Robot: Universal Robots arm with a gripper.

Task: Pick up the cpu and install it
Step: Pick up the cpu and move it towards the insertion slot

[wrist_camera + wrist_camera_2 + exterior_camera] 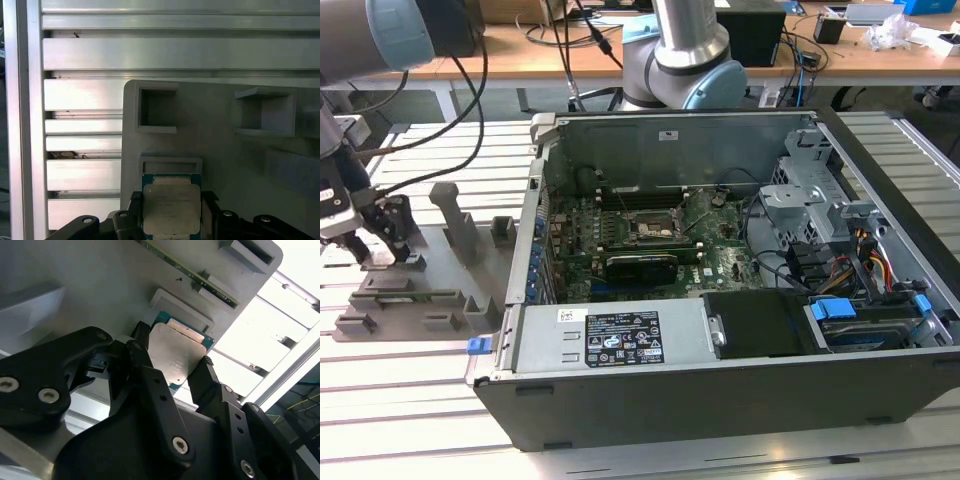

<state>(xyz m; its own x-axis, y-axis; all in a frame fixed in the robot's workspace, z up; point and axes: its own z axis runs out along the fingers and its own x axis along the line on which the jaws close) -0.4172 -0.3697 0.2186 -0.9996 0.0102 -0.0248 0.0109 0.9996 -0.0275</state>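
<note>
The cpu is a small flat square chip with a silvery metal top and a green rim. It sits between the two black fingers of my gripper, which press against its opposite edges. In the first wrist view the cpu lies just over a shallow pocket of the grey fixture tray. In the exterior view my gripper is low over the tray, at the far left. The motherboard's dark socket frame lies inside the open computer case, well to the exterior view's right of the gripper.
The tray carries upright grey holders beside the gripper. The slatted aluminium table surrounds tray and case. Inside the case are a power supply, drive cages and cables. The arm's base stands behind the case.
</note>
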